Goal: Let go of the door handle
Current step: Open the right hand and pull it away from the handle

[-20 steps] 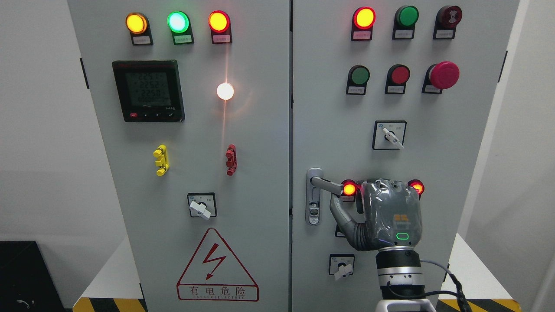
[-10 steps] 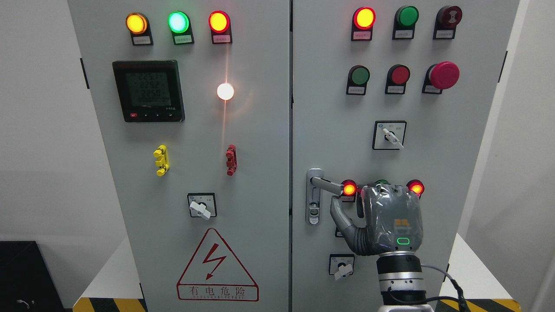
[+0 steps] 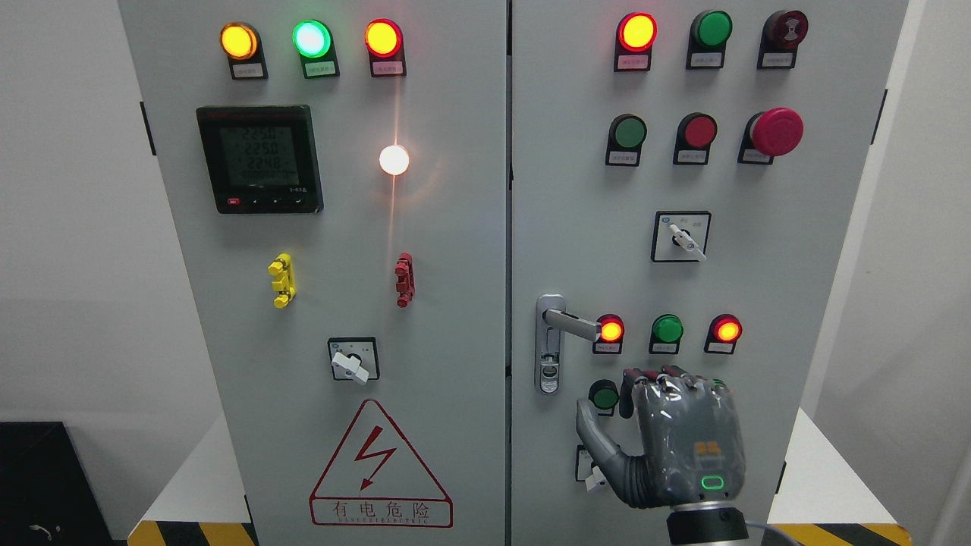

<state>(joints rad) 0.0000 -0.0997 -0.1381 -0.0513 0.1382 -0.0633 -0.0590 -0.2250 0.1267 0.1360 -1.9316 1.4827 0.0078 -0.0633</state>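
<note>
The silver lever door handle [image 3: 570, 324] sits on the left edge of the right cabinet door [image 3: 758, 280], sticking out to the right from its lock plate [image 3: 549, 345]. My right hand [image 3: 631, 403] comes up from the bottom edge and hangs well below the handle, apart from it. Seen from the back, its fingers [image 3: 667, 377] are loosely bent, the thumb [image 3: 588, 426] is spread to the left, and it holds nothing. My left arm does not show.
Just above the hand runs a row of red [image 3: 611, 331], green [image 3: 667, 329] and red [image 3: 727, 331] lamps. A dark green button [image 3: 604, 396] lies by the thumb. A rotary switch [image 3: 592, 469] is partly hidden behind the hand. The left door [image 3: 341, 265] is closed.
My right hand has left the handle and dropped down the door, uncovering the green lamp and the dark green button. The handle stays in place.
</note>
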